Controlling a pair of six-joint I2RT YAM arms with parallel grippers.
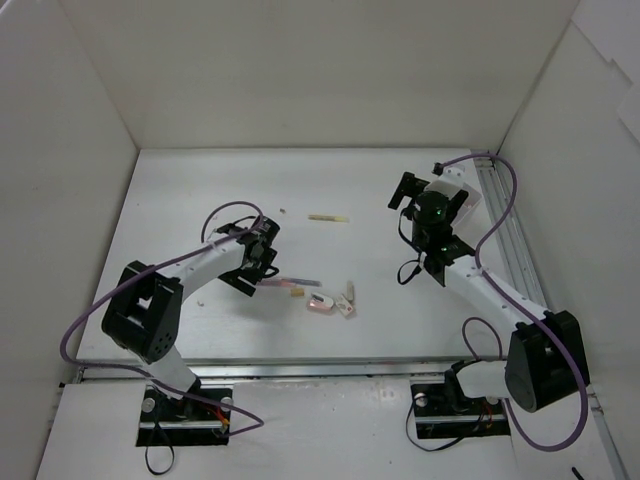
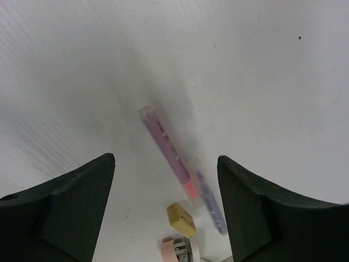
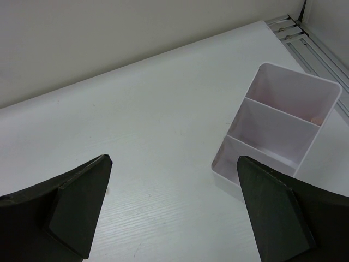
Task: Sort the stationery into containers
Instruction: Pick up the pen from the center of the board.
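A pink-red pen (image 2: 163, 143) and a purple pen (image 2: 211, 203) lie side by side on the white table, with a tan eraser (image 2: 181, 219) and a white-pink eraser (image 2: 173, 250) just beyond them. My left gripper (image 2: 166, 159) is open, above the pink-red pen and clear of it. The top view shows this gripper (image 1: 262, 252) left of the pens (image 1: 291, 283) and of the erasers (image 1: 322, 303). A yellow pen (image 1: 328, 217) lies farther back. My right gripper (image 3: 174, 158) is open and empty beside a white three-compartment container (image 3: 299, 75). The other container is out of view.
A tiny cream block (image 1: 284, 211) lies left of the yellow pen. More small blocks (image 1: 348, 300) lie right of the erasers. A metal rail (image 1: 505, 215) runs along the right edge behind the container (image 1: 468, 198). White walls enclose the table.
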